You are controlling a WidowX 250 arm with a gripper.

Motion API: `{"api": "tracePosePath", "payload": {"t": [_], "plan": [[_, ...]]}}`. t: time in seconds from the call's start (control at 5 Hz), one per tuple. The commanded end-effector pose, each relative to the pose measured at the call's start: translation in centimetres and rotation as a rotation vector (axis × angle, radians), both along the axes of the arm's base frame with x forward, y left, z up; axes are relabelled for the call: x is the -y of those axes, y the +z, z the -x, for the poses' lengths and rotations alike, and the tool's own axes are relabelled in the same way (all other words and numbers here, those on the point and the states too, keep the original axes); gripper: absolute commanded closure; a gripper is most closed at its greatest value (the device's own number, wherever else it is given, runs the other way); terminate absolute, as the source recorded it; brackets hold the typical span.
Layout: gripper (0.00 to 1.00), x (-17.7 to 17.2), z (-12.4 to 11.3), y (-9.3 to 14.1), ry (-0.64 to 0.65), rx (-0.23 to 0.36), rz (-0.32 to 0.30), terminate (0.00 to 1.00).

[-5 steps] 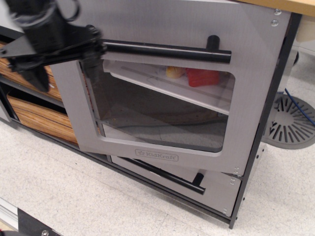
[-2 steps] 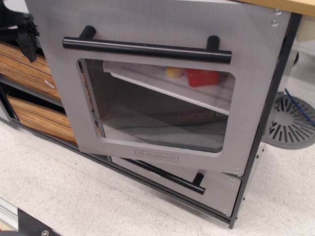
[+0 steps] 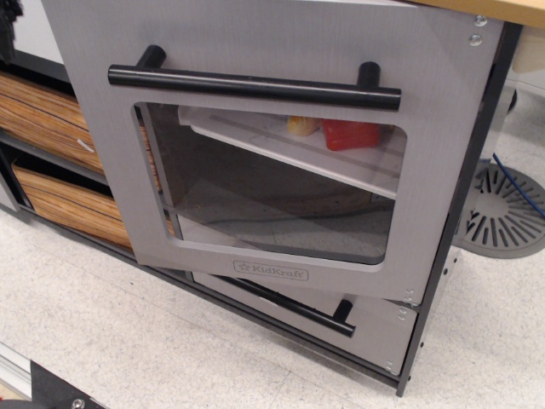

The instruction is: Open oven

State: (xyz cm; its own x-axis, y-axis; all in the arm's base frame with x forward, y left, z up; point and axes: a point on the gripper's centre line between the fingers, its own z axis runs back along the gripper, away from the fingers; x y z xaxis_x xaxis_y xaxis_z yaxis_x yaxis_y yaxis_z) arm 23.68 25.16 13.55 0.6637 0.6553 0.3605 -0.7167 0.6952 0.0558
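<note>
1. View observation.image, oven: The oven (image 3: pixel 255 170) fills the centre of the frame. Its brushed-silver door (image 3: pixel 426 170) stands swung out on the left side, hinged along the right edge beside the black frame post (image 3: pixel 464 213). The gap shows at the left and lower edges.
2. Handle: The long black bar handle (image 3: pixel 254 86) runs across the upper part of the door on two standoffs. Nothing touches it.
3. Window: The clear rounded window (image 3: pixel 281 204) sits below the handle. Through it a white shelf (image 3: pixel 281 141) is visible, carrying a red item (image 3: pixel 351 134) and a yellow item (image 3: pixel 301 125) side by side. Their identity cannot be determined.
4. Logo: The "KidKraft" logo (image 3: pixel 271 271) is on the lower door border.
5. Lower drawer: A smaller grey drawer (image 3: pixel 375 328) with a shorter black handle (image 3: pixel 294 305) sits directly beneath the door.
6. Left side: Wood-grain drawers (image 3: pixel 47 119) are stacked to the left of the oven, partly hidden behind the door.
7. Surroundings: A wooden countertop edge (image 3: pixel 502 10) is at upper right. A grey slotted disc (image 3: pixel 502 213) lies on the floor (image 3: pixel 128 341) at right.
8. Tool state: The gripper is outside the frame; whether its jaws are wide, narrow or holding anything cannot be told.
</note>
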Motion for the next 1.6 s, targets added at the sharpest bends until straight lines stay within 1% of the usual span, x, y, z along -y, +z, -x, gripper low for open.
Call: {"api": "tracePosePath", "payload": {"t": [0.0,0.2,0.4,0.6,1.0,1.2,1.4], "plan": [[0.00,0.3,-3.3,3.8,0.122,0.092,0.075,0.00],[0.00,1.2,-4.5,3.8,0.135,0.102,0.074,0.00],[0.00,2.0,-5.4,3.4,0.110,0.069,0.068,0.00],[0.00,3.6,-4.7,3.3,0.027,0.052,0.073,0.00],[0.00,5.3,-1.1,2.6,-0.143,0.006,0.025,0.00],[0.00,5.9,-0.5,3.1,-0.155,-0.002,0.056,0.00],[0.00,8.4,-1.4,2.3,-0.114,0.001,0.153,0.00]]}}
